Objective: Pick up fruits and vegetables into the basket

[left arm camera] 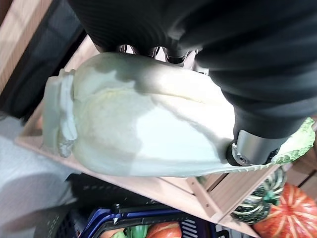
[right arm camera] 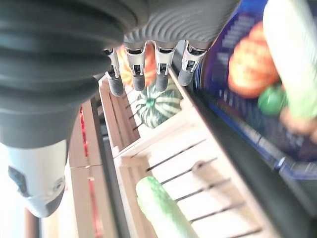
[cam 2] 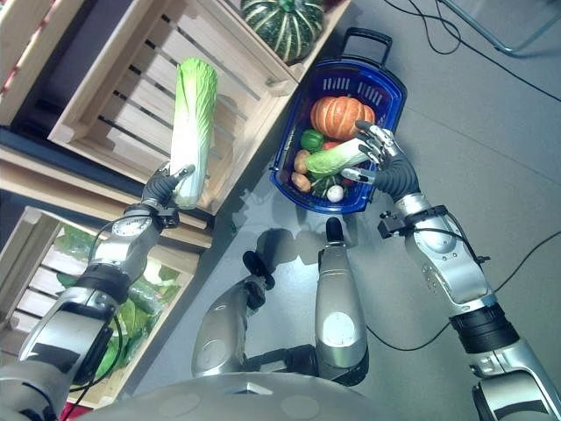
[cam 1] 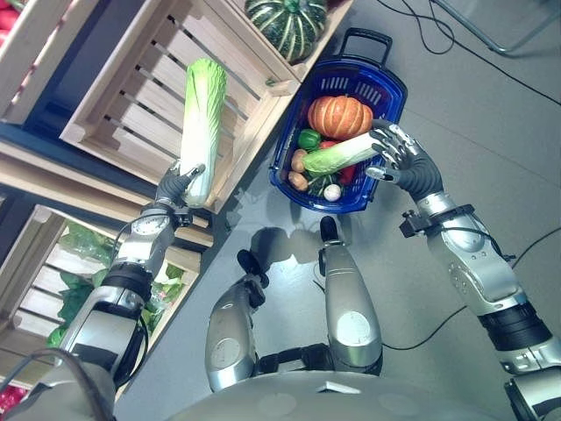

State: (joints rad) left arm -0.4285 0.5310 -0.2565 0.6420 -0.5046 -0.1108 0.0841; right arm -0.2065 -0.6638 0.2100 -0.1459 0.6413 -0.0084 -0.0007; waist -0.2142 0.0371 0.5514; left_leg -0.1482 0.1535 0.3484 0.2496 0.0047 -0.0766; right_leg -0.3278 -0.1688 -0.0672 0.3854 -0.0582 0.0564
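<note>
Napa cabbage [cam 1: 202, 123] upright in left hand [cam 1: 180, 185], beside crate edge [cam 1: 241, 149].

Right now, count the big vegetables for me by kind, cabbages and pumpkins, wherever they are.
Napa cabbages: 2, one gripped upright in the left hand as the held cabbage, one lying across the blue basket as the basket cabbage by the open right hand.
Pumpkins: 3, the orange pumpkin in the basket, the green striped pumpkin and another orange pumpkin in the wooden crate.
Total: 5

Shop: produce crates [cam 1: 158, 88], shopping basket [cam 1: 386, 83]
</note>
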